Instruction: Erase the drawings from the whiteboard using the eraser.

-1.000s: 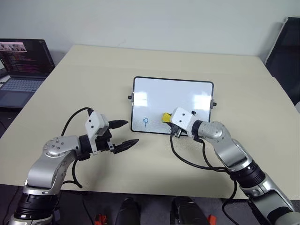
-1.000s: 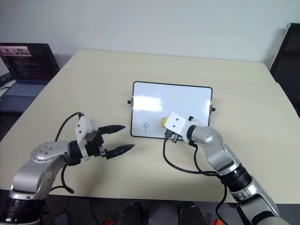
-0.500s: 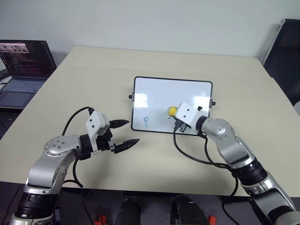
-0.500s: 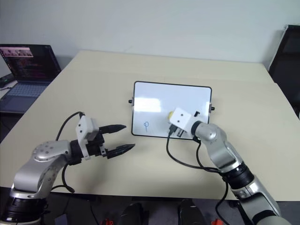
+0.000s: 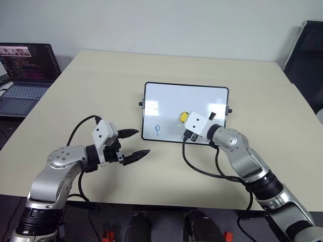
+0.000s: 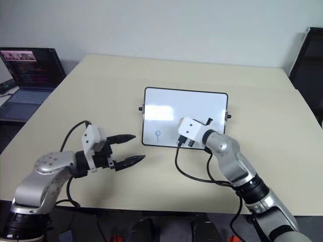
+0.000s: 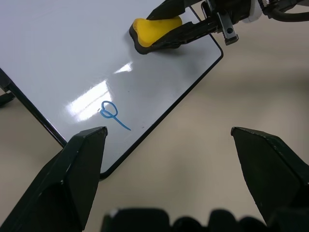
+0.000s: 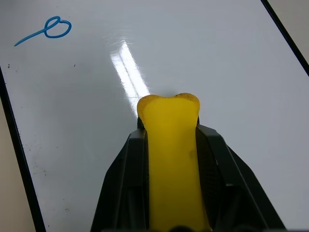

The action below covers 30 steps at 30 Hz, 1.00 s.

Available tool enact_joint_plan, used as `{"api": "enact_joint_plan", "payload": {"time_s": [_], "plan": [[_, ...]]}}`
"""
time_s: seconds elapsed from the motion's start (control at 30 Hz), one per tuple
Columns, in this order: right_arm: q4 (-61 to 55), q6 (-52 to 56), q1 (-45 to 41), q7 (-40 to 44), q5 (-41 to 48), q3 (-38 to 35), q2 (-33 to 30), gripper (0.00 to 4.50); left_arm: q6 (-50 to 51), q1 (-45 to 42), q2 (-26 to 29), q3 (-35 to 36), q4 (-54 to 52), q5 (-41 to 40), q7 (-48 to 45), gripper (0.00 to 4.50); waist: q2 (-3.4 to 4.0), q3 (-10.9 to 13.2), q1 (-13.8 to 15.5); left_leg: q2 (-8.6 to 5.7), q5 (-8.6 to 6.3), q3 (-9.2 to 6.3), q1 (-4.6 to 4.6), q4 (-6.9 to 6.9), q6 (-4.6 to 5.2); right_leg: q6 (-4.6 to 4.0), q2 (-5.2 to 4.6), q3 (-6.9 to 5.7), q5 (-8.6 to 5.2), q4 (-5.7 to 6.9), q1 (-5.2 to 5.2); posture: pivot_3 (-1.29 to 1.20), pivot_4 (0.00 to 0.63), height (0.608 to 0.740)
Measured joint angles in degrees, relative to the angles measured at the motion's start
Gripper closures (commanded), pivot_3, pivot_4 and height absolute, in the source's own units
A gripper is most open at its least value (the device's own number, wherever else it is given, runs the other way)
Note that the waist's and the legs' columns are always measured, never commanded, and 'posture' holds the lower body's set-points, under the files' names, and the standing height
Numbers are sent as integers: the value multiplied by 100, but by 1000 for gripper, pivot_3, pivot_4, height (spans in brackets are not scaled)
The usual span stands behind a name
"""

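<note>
One blue loop remains on the whiteboard; right gripper clamps the eraser, left gripper gapes wide.

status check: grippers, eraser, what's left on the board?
Right gripper shut on eraser, on whiteboard. Left gripper open, off the board. One blue loop left. Path clear.

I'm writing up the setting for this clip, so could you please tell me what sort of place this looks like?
Probably an office or lab workspace. A plain beige table stands against a bare pale wall, an open laptop with a lit screen sits to the side, and a small whiteboard lies on the table.
</note>
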Motion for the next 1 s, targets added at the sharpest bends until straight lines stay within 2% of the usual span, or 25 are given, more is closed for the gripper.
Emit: {"api": "enact_joint_plan", "payload": {"time_s": [0.2, 0.3, 0.43, 0.53, 0.7, 1.0], "plan": [[-187, 25, 230, 256, 8, -8, -28, 3505, 12, 87, 6, 18, 0, -29, -4, 0, 0, 0, -5, 1, 0, 0, 0, -4, 0, -1, 0, 0, -2, 0, -1, 0, 150, 740], [-229, 138, 332, 225, 212, -304, 125, 3506, 18, 228, 7, 89, 2, -36, 10, 0, 1, 1, -6, 0, 0, 0, -1, -4, 0, -1, 0, 0, -1, 2, -2, 0, 150, 740], [-781, 379, 638, 507, 971, -998, 215, 3506, 33, 441, 11, 415, 62, -131, 66, 0, 2, 2, -2, 1, -1, 0, -7, -7, 0, 0, 0, 0, -6, 0, -5, 0, 150, 740], [-1489, 662, 911, 987, 1656, -1219, 143, 3506, 11, 511, -8, 661, 188, -137, 224, 0, 4, 3, -5, 2, -2, -1, -7, -16, -1, -5, 0, -4, -18, 2, -6, 0, 150, 740], [-2263, 847, 1404, 1538, 2293, -1231, -318, 3506, -94, 811, -84, 969, 255, -133, 416, 0, 4, 3, -2, 2, -9, 0, -8, -17, -11, -6, -1, -3, -28, -1, -6, 0, 150, 740], [-2180, 453, 1580, 1508, 2380, -1004, -568, 3506, -116, 1017, -73, 1035, 216, -134, 502, 0, 2, 3, -11, 1, -9, 0, -7, -10, -11, -6, -2, -3, -28, 0, -7, 0, 150, 740]]}}
